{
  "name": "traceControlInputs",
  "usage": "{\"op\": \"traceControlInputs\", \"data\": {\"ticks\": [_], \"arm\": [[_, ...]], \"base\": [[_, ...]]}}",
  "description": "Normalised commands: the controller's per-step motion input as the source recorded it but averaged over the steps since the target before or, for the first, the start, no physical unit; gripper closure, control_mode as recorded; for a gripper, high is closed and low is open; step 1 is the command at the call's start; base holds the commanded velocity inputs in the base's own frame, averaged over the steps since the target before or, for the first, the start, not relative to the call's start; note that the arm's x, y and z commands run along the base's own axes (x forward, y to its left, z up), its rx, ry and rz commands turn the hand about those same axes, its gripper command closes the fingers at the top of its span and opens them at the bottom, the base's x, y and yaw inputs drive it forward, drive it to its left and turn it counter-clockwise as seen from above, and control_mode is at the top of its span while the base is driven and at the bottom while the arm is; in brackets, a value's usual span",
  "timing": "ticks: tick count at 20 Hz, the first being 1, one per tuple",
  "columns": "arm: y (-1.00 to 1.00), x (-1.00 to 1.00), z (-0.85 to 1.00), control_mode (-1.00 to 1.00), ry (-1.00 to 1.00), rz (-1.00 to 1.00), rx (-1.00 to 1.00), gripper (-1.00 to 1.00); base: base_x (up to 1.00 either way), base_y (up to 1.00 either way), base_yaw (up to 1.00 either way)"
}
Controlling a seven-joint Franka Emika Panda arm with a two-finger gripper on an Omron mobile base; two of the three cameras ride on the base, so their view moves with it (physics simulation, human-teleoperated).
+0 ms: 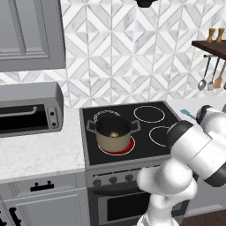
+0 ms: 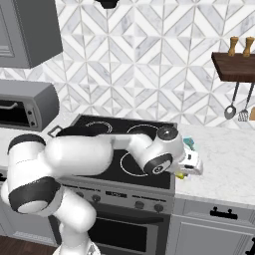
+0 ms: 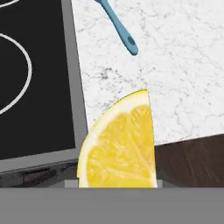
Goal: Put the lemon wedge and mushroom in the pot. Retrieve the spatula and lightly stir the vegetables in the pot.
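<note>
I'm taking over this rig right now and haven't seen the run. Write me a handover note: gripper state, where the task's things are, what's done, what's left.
Gripper: low over the counter just right of the stove, lemon wedge right at it; fingers hidden, so a grasp isn't confirmed.
Pot: on the stove's front-left burner, which glows red.
Mushroom: a small tan lump already inside the pot.
Spatula: lying on the counter beyond the wedge, untouched.
Done: mushroom in.
Left: lemon wedge into the pot, fetch the spatula, stir lightly.
</note>
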Motion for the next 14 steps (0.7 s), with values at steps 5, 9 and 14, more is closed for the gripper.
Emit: {"op": "traceControlInputs", "data": {"ticks": [5,9,14], "arm": [[1.00,-0.09,0.98,-1.00,0.14,0.08,0.00,1.00],[1.00,-0.08,0.86,-1.00,0.13,0.00,0.01,1.00],[1.00,0.26,0.23,-1.00,0.18,0.10,0.07,1.00]], "base": [[0.00,0.00,0.00],[0.00,0.00,0.00],[0.00,0.00,0.00]]}}
